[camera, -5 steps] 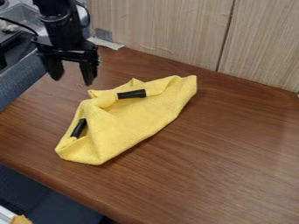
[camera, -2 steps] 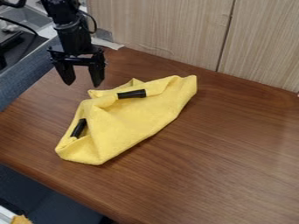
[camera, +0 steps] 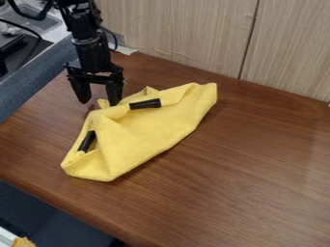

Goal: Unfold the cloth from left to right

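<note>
Where the yellow cloth (camera: 145, 130) lay: just toward 9 o'clock of the view's centre on the surface (camera: 245, 183), slanting from 7 to 1 o'clock.
Weave and folds: soft and matte, with a fine nap, gathered into a lopsided wedge; its 4 o'clock edge ran fairly smooth, while creases bunched toward 10.
Upper black cylinder (camera: 145, 103): smooth and stubby, it rested across the folds at the cloth's 12 o'clock side.
Lower black cylinder (camera: 86, 141): tilted, it sat along a fold at the cloth's 9 o'clock side; whether either was fixed on, I could not tell.
End effector (camera: 99, 102): toward 10 o'clock, spread, one tip right at the cloth's upper corner, contact uncertain; the black arm (camera: 91, 53) came down from 11 o'clock.
Tabletop: brown, streaky wood grain, with a rounded front edge.
Behind: a pale, ribbed wood-look panel (camera: 180, 34) spanned 12 to 2 o'clock, split by a dark seam.
Toward 10 and 11 o'clock: a blue-grey padded edge (camera: 26, 91) flanked the surface, with a metal sink (camera: 48, 17) beyond.
</note>
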Controlling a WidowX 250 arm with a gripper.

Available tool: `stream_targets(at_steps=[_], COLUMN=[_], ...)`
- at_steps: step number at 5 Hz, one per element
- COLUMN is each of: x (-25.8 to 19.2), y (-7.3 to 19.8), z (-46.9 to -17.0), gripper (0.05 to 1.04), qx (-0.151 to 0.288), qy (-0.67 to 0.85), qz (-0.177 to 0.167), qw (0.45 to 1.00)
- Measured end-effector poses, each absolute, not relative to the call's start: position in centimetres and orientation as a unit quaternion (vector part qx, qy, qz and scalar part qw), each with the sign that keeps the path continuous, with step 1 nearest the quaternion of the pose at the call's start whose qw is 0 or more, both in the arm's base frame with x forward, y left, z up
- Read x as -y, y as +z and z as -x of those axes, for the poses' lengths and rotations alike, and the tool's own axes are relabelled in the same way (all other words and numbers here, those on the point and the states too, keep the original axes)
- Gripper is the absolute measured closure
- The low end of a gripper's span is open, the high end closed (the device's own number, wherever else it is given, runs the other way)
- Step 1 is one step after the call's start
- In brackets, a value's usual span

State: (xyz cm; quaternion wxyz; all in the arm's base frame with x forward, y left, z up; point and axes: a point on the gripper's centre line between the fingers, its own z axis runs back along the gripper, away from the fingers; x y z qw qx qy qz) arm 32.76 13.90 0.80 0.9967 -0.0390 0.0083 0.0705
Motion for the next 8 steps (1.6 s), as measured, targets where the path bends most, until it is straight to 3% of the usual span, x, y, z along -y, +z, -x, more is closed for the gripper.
stream_targets(at_steps=[2, 3, 4, 5, 7, 8], x=[-13.0, -13.1, -13.3, -13.8, -7.8, -4.3], y=[0.6, 0.5, 0.5, 2.5, 8.3, 9.4], z=[-33.3, -33.2, -33.1, -33.3, -33.6, -31.7], gripper=[0.720, 0.930, 1.023, 1.029, 1.029, 1.029], qx=[-0.005, -0.007, -0.008, 0.014, 0.076, 0.091], qy=[0.058, 0.059, 0.064, 0.079, 0.034, -0.010], qz=[0.027, 0.024, 0.017, 0.007, 0.019, 0.017], qw=[0.998, 0.998, 0.998, 0.997, 0.996, 0.996])
